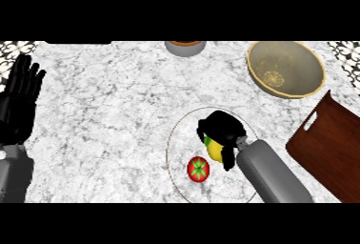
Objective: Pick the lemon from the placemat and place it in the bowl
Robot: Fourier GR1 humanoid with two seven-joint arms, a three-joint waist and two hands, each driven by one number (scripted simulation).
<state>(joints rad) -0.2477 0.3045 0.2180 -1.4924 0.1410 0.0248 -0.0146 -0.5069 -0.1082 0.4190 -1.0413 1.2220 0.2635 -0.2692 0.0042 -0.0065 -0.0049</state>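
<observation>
Two hands in the head view, but only one is doing anything. The robot's black right hand (pixel 222 127) sits on top of the yellow oval lemon (pixel 215 148), fingers curled down over its far end, so most of the fruit is hidden and only the near part pokes out between the fingers and thumb. Looks like the hand is wrapped around it; whether it's off the surface yet, can't tell from this angle.

The lemon is on the pale round placemat with the thin dark rim (pixel 175 138), which blends into the white marble counter (pixel 105 109). A small red tomato with a green star-shaped top (pixel 199 168) sits just beside the lemon, toward the robot and a bit left, not touching the hand as far as can be seen.

What matters for the next bit: the tan round bowl (pixel 286 69) is up and to the right of the hand, well apart, and the brown wooden cutting board (pixel 327 152) lies off to the right, below that path. So the carry goes away from the robot and rightward, and the right hand is clearly the nearer one.

The black left hand (pixel 21 102) rests open, fingers up, at the left edge.

A grey cup with a brown inside (pixel 185 46) sits at the far edge.
</observation>
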